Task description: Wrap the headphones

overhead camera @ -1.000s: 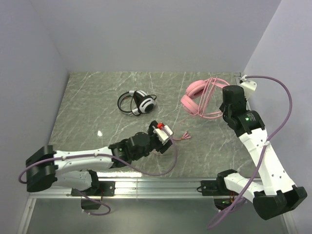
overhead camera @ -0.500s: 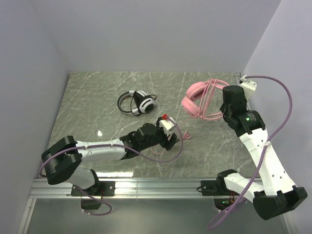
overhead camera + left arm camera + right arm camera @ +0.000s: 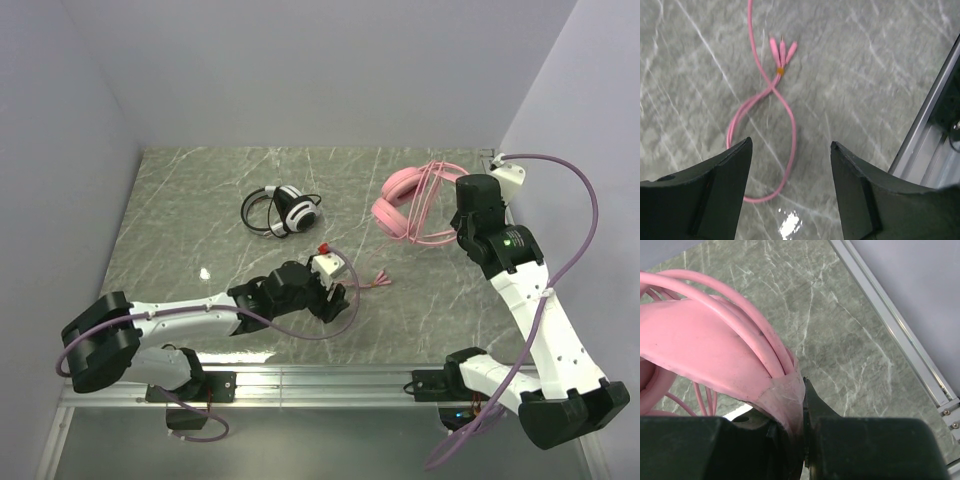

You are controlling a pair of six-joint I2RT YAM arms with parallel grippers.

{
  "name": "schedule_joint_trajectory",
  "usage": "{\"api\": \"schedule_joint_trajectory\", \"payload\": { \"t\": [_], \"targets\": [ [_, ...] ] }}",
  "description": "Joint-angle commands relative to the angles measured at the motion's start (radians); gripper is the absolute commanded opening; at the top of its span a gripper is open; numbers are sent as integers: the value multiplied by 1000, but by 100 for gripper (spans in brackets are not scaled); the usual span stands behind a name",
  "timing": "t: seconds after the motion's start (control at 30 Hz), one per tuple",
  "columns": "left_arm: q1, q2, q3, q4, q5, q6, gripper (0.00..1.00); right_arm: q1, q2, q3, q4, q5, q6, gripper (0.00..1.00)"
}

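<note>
The pink headphones [image 3: 404,204] are at the back right, with their pink cable wound in several turns over the headband [image 3: 705,345]. My right gripper [image 3: 458,232] [image 3: 802,407] is shut on that headband and the turns lying on it. The cable's free end [image 3: 375,281] lies on the table as a twisted loop [image 3: 786,125] ending in three plugs [image 3: 781,50]. My left gripper [image 3: 342,293] [image 3: 790,145] hangs open just above the loop, holding nothing. The black and white headphones [image 3: 282,211] lie at the back centre with their black cable around them.
An aluminium rail [image 3: 330,378] [image 3: 927,130] runs along the table's near edge. Another rail [image 3: 900,335] borders the right side by the wall. Grey walls close in the left, back and right. Purple arm cables loop near both bases.
My left arm reached forward over the pink cable end, then drew back a little, and its jaws narrowed slightly. The right gripper and pink headphones have not moved.
</note>
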Motion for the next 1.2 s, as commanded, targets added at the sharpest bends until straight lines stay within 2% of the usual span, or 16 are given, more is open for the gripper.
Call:
{"api": "schedule_joint_trajectory", "payload": {
  "t": [0.0,0.2,0.5,0.67,0.77,0.8,0.83,1.07,1.13,1.17],
  "targets": [
    [-2,-33,-35,-33,21,-41,69,6,-10,67,100,11,37,0],
    [-2,14,-42,-28,43,-45,70,6,-10,61,100,5,46,0],
    [-2,188,36,-28,48,-41,66,6,-9,63,100,-3,49,0],
    [-2,224,59,-15,20,-48,63,5,-12,58,104,-4,49,0],
    [-2,261,83,-39,17,-48,50,6,-15,53,107,-10,51,0],
    [-2,272,105,-48,17,-48,41,6,-15,53,106,-10,51,0],
    [-2,283,111,-57,17,-46,39,6,-17,52,106,-10,51,0],
    [-3,268,62,-13,68,-60,40,5,-17,59,107,-9,52,0],
    [-3,267,63,-24,65,-60,26,3,-17,56,109,-10,52,0],
    [-3,269,67,-41,71,-58,16,5,-17,55,112,-9,55,0]
  ]
}}
